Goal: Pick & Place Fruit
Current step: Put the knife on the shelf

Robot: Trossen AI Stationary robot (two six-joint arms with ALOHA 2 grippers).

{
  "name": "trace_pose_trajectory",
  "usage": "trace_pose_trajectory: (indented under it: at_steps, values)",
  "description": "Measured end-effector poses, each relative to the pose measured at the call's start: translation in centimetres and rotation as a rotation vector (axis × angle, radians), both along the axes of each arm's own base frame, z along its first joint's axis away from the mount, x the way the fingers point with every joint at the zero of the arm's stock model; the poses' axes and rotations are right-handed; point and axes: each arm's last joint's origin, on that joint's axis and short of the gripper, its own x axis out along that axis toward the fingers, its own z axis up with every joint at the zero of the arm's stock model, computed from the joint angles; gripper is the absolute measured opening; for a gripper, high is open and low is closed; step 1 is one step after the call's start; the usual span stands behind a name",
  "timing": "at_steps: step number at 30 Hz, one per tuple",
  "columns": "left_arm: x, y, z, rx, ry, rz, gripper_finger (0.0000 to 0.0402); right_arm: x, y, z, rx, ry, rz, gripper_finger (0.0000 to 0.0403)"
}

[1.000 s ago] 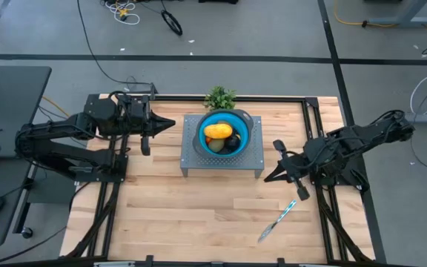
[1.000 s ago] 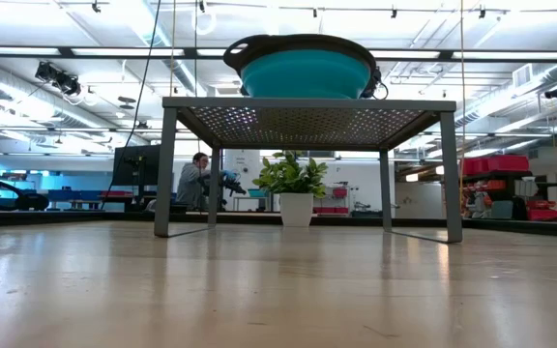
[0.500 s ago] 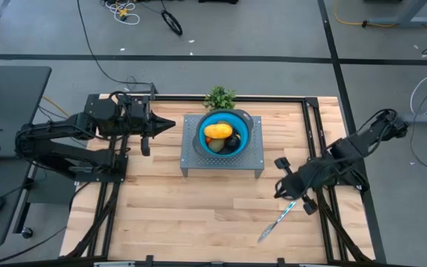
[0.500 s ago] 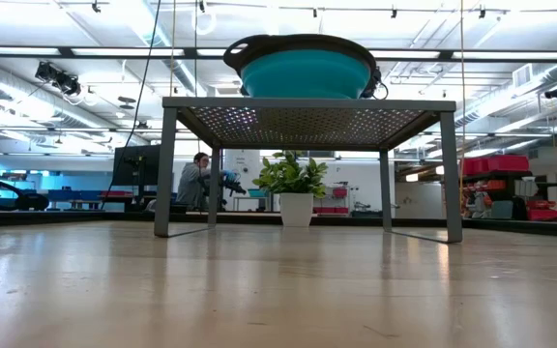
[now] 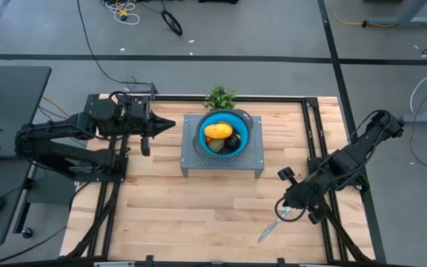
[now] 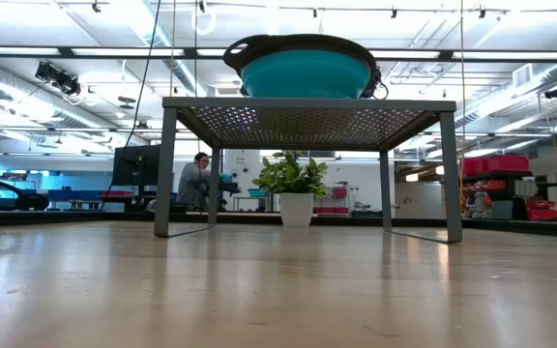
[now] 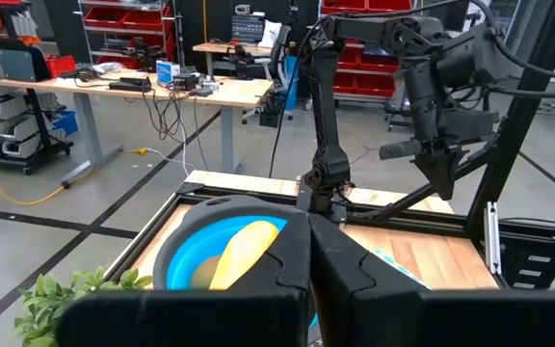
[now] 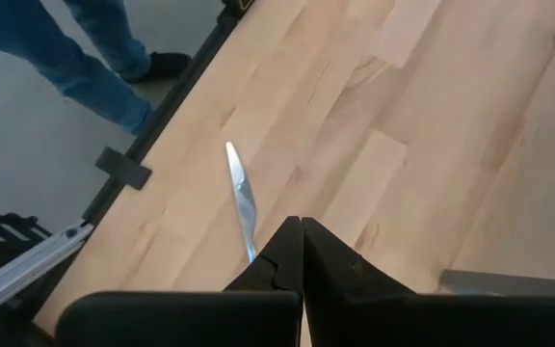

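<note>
My right gripper (image 5: pixel 283 210), fingers pressed together, hung over the knife (image 5: pixel 270 227); fruit (image 5: pixel 218 132) sat close together in the blue bowl (image 5: pixel 206 123). Left gripper (image 5: pixel 170 124), clamped empty, beside it.

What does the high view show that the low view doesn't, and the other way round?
Only the high view shows both arms, the shut left gripper beside the stand and the shut right gripper over the knife, plus the fruit inside the bowl. Only the low view shows the room behind and a seated person. Both show the blue bowl on the metal stand, and the plant.
</note>
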Motion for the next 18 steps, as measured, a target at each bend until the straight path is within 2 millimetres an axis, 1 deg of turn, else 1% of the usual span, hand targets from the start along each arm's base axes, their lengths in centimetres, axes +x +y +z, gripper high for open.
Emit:
trace_pose_trajectory:
  at_steps: [8,18]
  values:
    - [0.0,0.0,0.0,0.001,0.001,0.000,0.0002,0.3,1.2,-0.9,-0.018,0.042,0.011,0.0000]
    - [0.0,0.0,0.0,0.002,0.001,-0.012,0.0002,1.9,3.0,-4.1,-0.131,0.178,0.031,0.0000]
